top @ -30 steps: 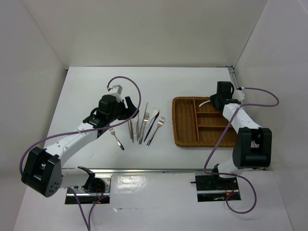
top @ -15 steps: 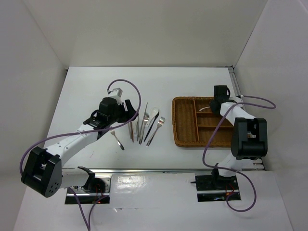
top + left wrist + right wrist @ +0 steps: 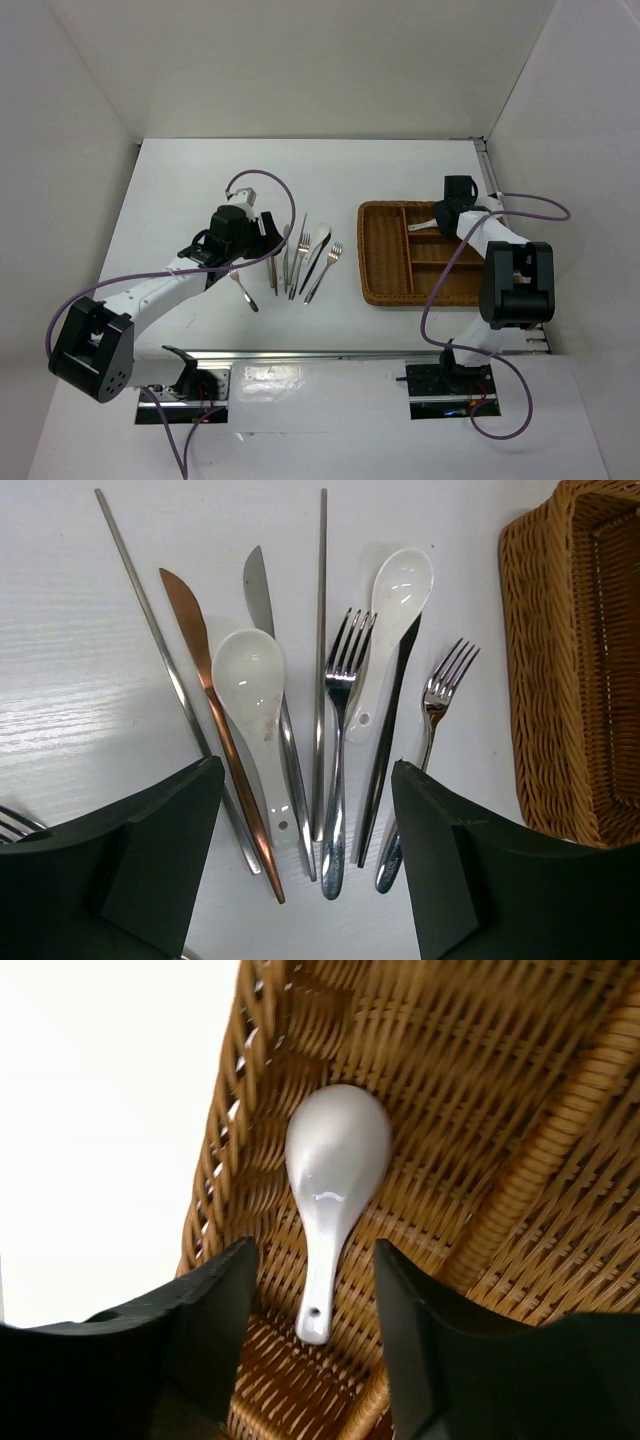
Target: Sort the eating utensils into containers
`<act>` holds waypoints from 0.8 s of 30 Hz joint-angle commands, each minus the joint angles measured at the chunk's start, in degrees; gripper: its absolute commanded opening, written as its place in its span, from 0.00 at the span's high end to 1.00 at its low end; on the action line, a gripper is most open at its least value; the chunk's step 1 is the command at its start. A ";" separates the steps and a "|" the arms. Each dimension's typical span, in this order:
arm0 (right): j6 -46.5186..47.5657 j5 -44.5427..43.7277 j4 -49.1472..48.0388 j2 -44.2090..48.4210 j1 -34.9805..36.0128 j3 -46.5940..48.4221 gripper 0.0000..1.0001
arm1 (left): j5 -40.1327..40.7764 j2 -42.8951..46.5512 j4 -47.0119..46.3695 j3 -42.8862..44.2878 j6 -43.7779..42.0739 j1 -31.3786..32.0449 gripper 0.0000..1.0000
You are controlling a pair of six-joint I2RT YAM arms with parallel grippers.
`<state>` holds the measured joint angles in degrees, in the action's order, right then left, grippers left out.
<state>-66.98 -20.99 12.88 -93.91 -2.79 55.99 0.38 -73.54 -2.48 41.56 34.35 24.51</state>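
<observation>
Now that the right gripper's (image 3: 312, 1265) jaws have parted, the white ceramic soup spoon (image 3: 335, 1155) lies released in the 12 o'clock compartment of the brown woven wicker tray (image 3: 480, 1080). That piece looks sorted. The left gripper (image 3: 308, 810), jaws spread and holding nothing, hovers over the remaining row of slim metal and white utensils (image 3: 340, 680) at the tray's 9 o'clock.

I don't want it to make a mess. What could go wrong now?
1. The left gripper hangs open over crowded utensils. A white spoon lies over a silver knife, so closing may grab two or shove neighbours.
2. The right gripper is open astride the tray spoon. A crooked lift might catch its handle and drag it from the tray.
</observation>
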 commanded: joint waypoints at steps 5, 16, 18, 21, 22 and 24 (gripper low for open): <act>8.88 4.73 -3.83 6.80 -0.38 3.43 0.37 | -0.47 -2.58 -2.88 0.89 -1.92 -3.06 0.18; 26.54 23.97 -15.17 19.46 -0.38 -4.92 0.36 | -5.83 -9.94 -10.34 0.36 -3.23 -5.09 0.25; 28.65 28.26 -15.87 20.17 -0.38 -5.54 0.36 | -7.14 -11.45 -10.88 0.89 -3.23 -5.09 0.26; 31.91 32.41 -16.49 20.17 -0.38 -5.54 0.36 | -8.72 -14.78 -11.41 2.12 -3.23 -6.14 0.31; 32.70 34.42 -16.49 20.69 -0.38 -5.54 0.36 | -9.34 -15.58 -11.41 2.82 -2.54 -6.75 0.31; 32.70 35.93 -17.02 20.70 -0.38 -6.06 0.37 | -11.18 -17.51 -12.11 3.35 -2.01 -7.37 0.34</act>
<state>-38.33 8.78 -0.71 -74.76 -2.90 50.61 -7.05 -89.32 -10.83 42.19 32.64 18.26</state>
